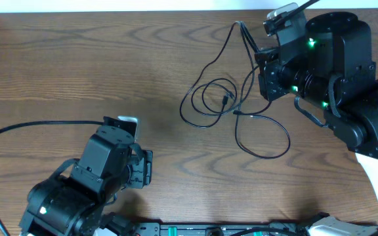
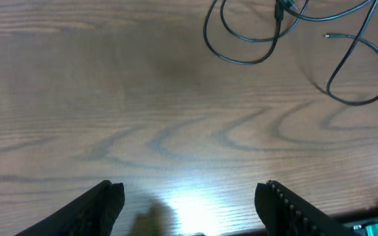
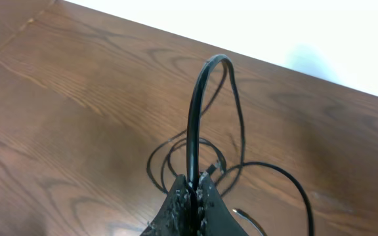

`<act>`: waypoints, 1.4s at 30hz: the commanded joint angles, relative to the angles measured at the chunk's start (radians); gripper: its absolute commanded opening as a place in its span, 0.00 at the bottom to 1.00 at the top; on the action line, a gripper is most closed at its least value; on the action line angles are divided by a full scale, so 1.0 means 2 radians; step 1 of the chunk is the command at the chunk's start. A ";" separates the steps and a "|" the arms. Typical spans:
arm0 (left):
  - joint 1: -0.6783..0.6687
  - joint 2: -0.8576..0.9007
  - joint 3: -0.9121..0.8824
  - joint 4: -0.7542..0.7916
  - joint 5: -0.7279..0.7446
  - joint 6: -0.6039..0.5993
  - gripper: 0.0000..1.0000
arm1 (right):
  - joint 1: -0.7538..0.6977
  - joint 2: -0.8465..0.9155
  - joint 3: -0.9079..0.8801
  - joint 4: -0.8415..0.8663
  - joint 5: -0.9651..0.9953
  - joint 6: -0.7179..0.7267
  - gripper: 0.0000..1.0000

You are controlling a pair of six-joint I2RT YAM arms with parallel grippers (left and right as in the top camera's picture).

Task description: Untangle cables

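Thin black cables (image 1: pixel 218 98) lie in loose overlapping loops on the wooden table, right of centre, with a small plug end (image 1: pixel 226 99) inside the loops. My right gripper (image 3: pixel 194 190) is shut on a black cable (image 3: pixel 195 118), which arches up from its fingers and drops back to the loops; overhead it sits at the far right (image 1: pixel 262 62). My left gripper (image 2: pixel 189 196) is open and empty near the front left, well short of the cables (image 2: pixel 261 39). No white cable shows.
The table's far edge meets a white surface (image 3: pixel 274 33). A thick black arm lead (image 1: pixel 18 128) curves along the left. The arms' base rail (image 1: pixel 241 229) runs along the front edge.
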 commanded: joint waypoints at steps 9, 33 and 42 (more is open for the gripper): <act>0.002 0.041 0.008 0.128 0.025 0.122 0.70 | -0.003 -0.005 0.003 -0.021 -0.009 -0.009 0.01; 0.002 0.273 0.008 0.430 0.127 0.306 0.75 | 0.010 -0.172 0.003 -0.120 -0.119 -0.023 0.01; 0.002 0.274 0.008 0.404 0.233 0.306 0.83 | 0.010 -0.172 0.003 -0.142 -0.096 -0.026 0.01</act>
